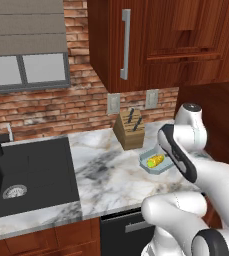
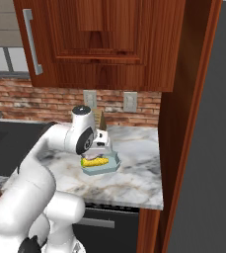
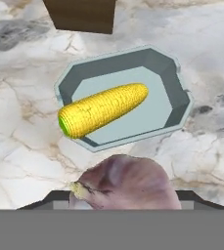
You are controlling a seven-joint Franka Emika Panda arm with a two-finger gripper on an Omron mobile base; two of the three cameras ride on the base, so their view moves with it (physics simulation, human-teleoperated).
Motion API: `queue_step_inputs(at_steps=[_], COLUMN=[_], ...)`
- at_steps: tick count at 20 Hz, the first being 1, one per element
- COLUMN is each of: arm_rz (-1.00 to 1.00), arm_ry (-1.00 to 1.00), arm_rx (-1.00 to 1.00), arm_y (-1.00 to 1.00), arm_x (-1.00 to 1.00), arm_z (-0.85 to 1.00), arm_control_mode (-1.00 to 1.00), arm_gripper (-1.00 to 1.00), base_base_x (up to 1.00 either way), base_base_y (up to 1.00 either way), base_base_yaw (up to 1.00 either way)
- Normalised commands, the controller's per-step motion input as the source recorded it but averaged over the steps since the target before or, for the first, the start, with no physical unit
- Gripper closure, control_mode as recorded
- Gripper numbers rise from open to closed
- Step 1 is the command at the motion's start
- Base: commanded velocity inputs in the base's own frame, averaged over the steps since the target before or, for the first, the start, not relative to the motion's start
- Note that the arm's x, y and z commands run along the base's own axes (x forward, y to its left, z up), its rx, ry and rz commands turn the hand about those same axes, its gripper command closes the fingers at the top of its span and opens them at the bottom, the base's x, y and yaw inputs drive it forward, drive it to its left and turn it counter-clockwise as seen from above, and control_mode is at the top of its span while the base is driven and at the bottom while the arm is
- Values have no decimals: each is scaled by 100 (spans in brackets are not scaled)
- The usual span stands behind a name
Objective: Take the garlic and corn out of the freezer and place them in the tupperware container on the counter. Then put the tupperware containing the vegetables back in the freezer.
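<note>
No legible text, label, brand, number or sign found on any surface inspected. The tupperware container [image 3: 179, 105] carries no marking on rim or walls. The knife block [image 1: 129, 131] behind it is plain wood. The two wall outlet plates [image 1: 114, 103] on the brick backsplash are blank. The upper cabinet doors [image 2: 99, 44] and the dishwasher front [image 1: 123, 232] below the counter [image 1: 111, 175] show no badge or lettering.
</note>
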Motion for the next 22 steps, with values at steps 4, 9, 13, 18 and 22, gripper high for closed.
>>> queue_step_inputs(at_steps=[4, 9, 13, 18, 22], arm_rz=[0, 0, 0, 0, 0], arm_ry=[3, 1, 0, 0, 0], arm_rx=[0, 0, 0, 0, 0], arm_y=[-17, -6, -1, 0, 0], arm_x=[65, 55, 38, 27, 42], arm_z=[-47, -46, -36, -33, -33], arm_control_mode=[-100, -100, -100, -100, -100], arm_gripper=[100, 100, 100, 100, 100], base_base_x=[0, 0, 0, 0, 0], base_base_y=[0, 0, 0, 0, 0], base_base_yaw=[0, 0, 0, 0, 0])
